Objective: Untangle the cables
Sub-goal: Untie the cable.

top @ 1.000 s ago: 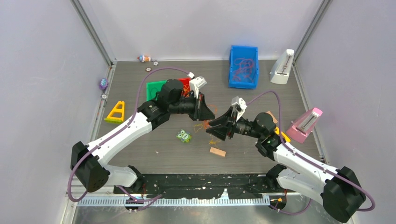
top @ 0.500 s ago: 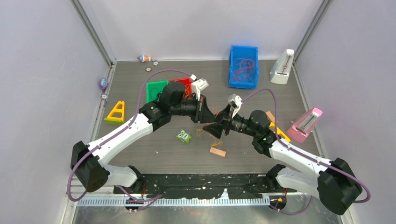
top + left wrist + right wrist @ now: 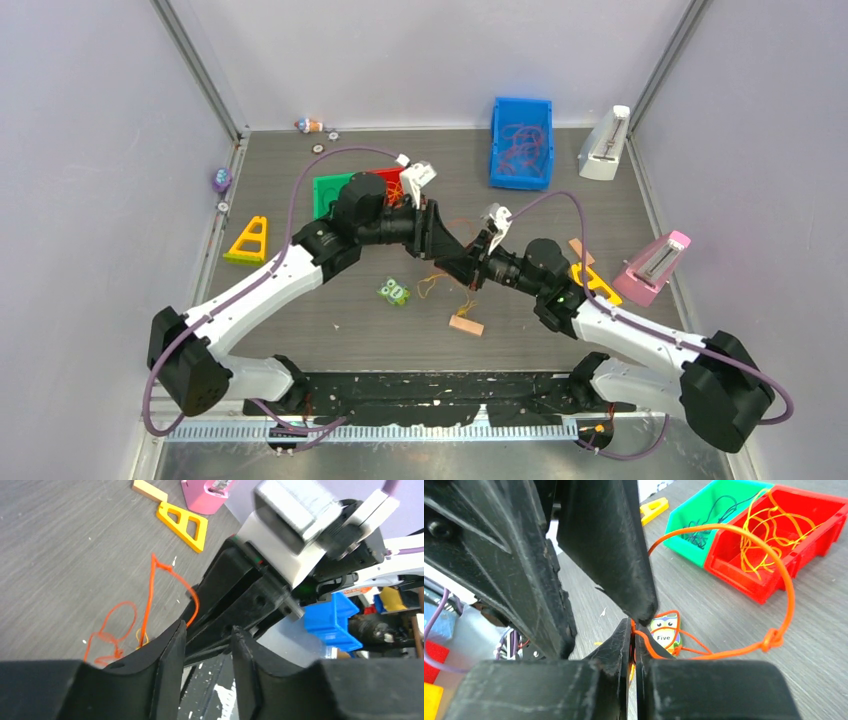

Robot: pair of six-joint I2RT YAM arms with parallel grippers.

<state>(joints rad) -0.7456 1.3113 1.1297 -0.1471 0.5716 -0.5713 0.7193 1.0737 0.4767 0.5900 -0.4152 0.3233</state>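
Right gripper [image 3: 634, 630]: clamped on orange cable [image 3: 788, 587], middle of tabletop [image 3: 470, 160].
Left gripper [image 3: 206, 632]: jaws narrowly apart, right gripper's tips at the gap.

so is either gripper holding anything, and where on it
The right gripper is shut on the orange cable, pinching one strand of its loop between the fingertips. The left gripper is open and holds nothing.

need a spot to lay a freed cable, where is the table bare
Bare: the far-left patch between the yellow triangle and green bin; the strip between red bin and blue bin; the near strip by the owl card and wooden block. Crowded mid-table, where left gripper and right gripper meet over the orange cable.
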